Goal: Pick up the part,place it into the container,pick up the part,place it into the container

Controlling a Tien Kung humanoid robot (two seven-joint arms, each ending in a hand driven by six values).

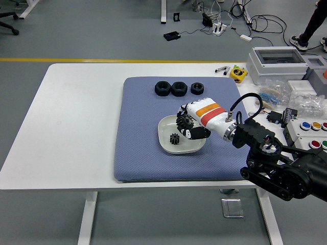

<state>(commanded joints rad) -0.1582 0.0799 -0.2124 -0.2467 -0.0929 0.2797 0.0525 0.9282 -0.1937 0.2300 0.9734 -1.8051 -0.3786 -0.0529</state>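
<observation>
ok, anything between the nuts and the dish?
Head view: bare blue mat and part of the right hand between the three nuts and the dish. The right hand sits over the dish's right side.
</observation>
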